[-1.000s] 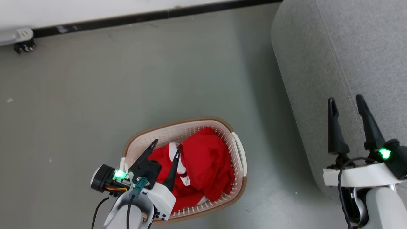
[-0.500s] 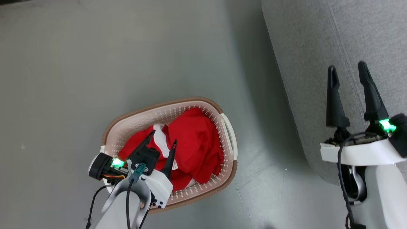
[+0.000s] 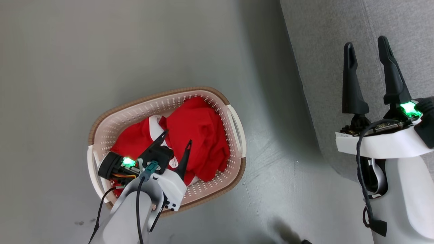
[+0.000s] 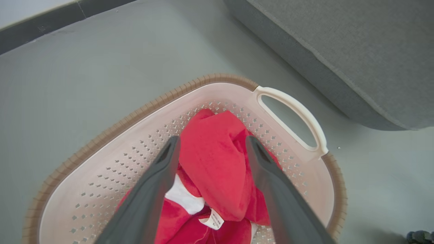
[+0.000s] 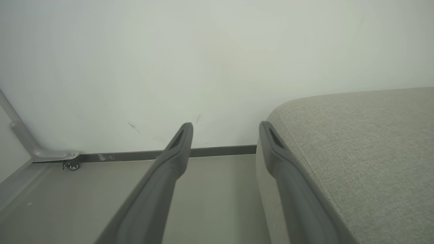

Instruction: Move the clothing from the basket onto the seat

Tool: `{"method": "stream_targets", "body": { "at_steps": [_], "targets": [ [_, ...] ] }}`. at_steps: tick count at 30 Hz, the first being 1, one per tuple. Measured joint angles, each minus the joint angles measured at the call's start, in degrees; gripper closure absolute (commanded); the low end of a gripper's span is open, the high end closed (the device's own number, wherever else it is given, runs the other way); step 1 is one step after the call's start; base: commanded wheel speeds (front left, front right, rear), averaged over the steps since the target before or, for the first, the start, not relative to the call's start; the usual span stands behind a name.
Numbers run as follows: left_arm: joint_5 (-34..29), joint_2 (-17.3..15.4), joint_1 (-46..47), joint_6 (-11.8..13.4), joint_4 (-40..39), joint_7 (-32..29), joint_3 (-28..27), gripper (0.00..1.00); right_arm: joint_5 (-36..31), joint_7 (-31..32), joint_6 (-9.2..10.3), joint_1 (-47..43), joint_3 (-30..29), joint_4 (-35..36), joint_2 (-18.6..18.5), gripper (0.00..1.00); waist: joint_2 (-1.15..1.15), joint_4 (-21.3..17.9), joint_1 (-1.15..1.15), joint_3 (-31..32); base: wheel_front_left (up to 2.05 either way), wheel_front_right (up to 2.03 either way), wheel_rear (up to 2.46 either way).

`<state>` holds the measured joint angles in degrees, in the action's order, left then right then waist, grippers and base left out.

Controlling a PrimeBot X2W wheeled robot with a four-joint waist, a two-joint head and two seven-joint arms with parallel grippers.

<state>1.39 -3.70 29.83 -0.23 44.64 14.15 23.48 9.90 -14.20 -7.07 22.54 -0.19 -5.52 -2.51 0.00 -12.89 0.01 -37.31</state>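
The left arm's pale forearm rises from the lower left of the head view and reaches over the laundry basket (image 3: 159,96). The left gripper (image 3: 177,137) hangs just above the clothing (image 3: 200,135), its two long dark fingers spread wide and holding nothing. In the left wrist view the tapered fingers of the left gripper (image 4: 213,139) frame a rumpled fold of the clothing (image 4: 213,169). It is soft bright red fabric with a white trim band and a small white label (image 4: 213,219) (its print too small to read).

All the clothing lies heaped inside the basket (image 4: 135,114), an oval of cream plastic with perforated walls, a ribbed brown rim and a smooth looped handle (image 4: 295,115). It stands on a smooth grey floor (image 3: 101,51), near the sofa (image 3: 322,51).

The right gripper (image 3: 365,41) is held over the sofa's edge, fingers pointing up the view, wide apart and empty. The sofa (image 5: 366,135) is grey woven upholstery with a rounded edge and a visible seam, before a plain pale wall (image 5: 203,51).
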Motion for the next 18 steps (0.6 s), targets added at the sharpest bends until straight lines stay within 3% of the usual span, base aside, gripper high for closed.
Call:
{"method": "stream_targets", "body": {
  "at_steps": [18],
  "targets": [
    [0.0,0.4,5.2,-1.6,6.2,-0.8,1.0,0.00,1.8,0.0,0.00,4.1,0.1,-0.3,0.0,0.00,0.00,-2.9,0.00,-6.8,0.00,0.00,0.00]
  ]
}}
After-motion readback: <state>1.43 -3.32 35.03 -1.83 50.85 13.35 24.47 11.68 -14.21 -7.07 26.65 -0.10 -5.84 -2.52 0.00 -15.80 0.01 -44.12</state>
